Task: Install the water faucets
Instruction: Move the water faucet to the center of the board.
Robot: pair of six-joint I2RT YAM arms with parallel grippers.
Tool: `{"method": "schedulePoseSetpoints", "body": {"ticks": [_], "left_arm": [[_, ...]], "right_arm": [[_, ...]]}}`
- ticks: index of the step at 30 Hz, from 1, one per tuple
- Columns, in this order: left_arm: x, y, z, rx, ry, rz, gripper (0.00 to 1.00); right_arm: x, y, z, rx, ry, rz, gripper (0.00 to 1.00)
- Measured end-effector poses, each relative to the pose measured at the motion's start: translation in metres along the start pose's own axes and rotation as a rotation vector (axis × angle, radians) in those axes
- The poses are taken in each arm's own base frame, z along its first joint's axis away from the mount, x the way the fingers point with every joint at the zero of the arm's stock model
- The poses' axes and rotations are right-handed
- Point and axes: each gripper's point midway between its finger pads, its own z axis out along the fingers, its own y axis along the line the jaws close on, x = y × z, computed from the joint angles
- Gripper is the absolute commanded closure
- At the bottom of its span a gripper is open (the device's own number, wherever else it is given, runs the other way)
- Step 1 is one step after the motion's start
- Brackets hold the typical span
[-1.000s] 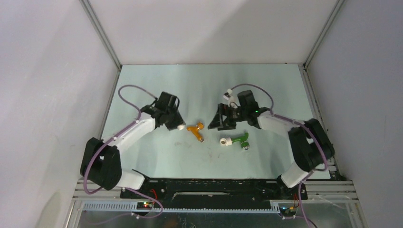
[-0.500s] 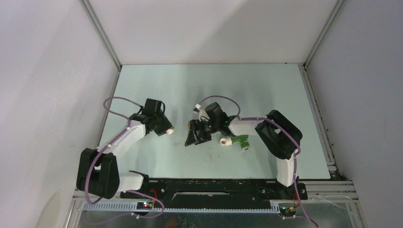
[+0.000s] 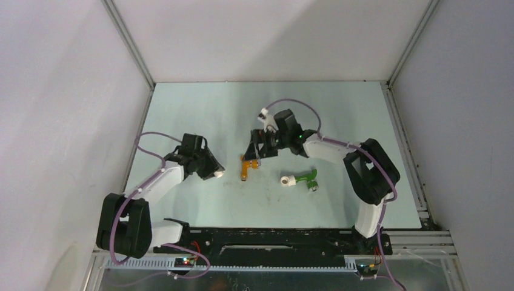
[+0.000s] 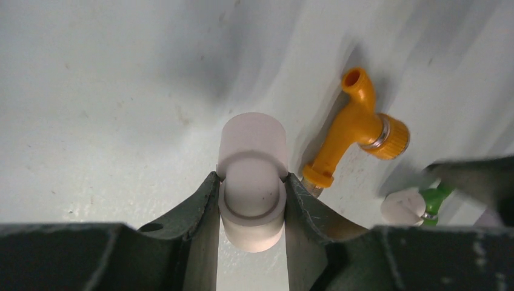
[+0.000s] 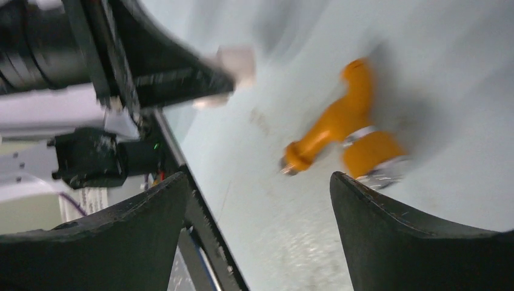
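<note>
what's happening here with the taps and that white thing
A robot is working with plastic taps on a table. Its left pincer is shut on a white pipe fitting. Its right pincer is open and hovers right over the orange tap, which lies on the table and is not yet gripped. The green tap lies on the table off to the right, with neither pincer on it.

orange faucet [image 5: 341,134], right gripper [image 5: 257,179] spread wide
</note>
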Motion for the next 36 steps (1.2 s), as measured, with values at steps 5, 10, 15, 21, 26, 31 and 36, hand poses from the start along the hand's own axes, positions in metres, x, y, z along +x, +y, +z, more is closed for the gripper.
{"method": "schedulePoseSetpoints", "body": {"ticks": [5, 10, 15, 21, 26, 31, 36], "left_arm": [[0.033, 0.006, 0.01, 0.025, 0.081, 0.004, 1.0], [0.062, -0.012, 0.012, 0.098, 0.142, 0.028, 1.0], [0.078, -0.024, 0.013, 0.147, 0.172, 0.011, 1.0], [0.076, -0.032, 0.018, 0.164, 0.179, -0.031, 1.0], [0.073, -0.042, 0.024, 0.186, 0.183, -0.054, 1.0], [0.066, -0.041, 0.025, 0.152, 0.17, -0.052, 1.0], [0.051, -0.031, 0.019, 0.056, 0.124, 0.017, 1.0]], "right_arm": [[-0.046, -0.037, -0.011, 0.068, -0.075, 0.019, 0.14], [-0.053, -0.071, 0.016, 0.091, -0.04, 0.053, 0.23], [-0.033, -0.083, 0.041, 0.027, 0.049, 0.104, 0.32], [-0.01, -0.072, 0.039, -0.031, 0.079, 0.113, 0.36], [0.027, -0.064, 0.017, -0.028, 0.121, 0.174, 0.37], [0.051, -0.055, -0.001, -0.009, 0.135, 0.22, 0.35], [0.06, -0.046, -0.007, -0.014, 0.13, 0.231, 0.37]]}}
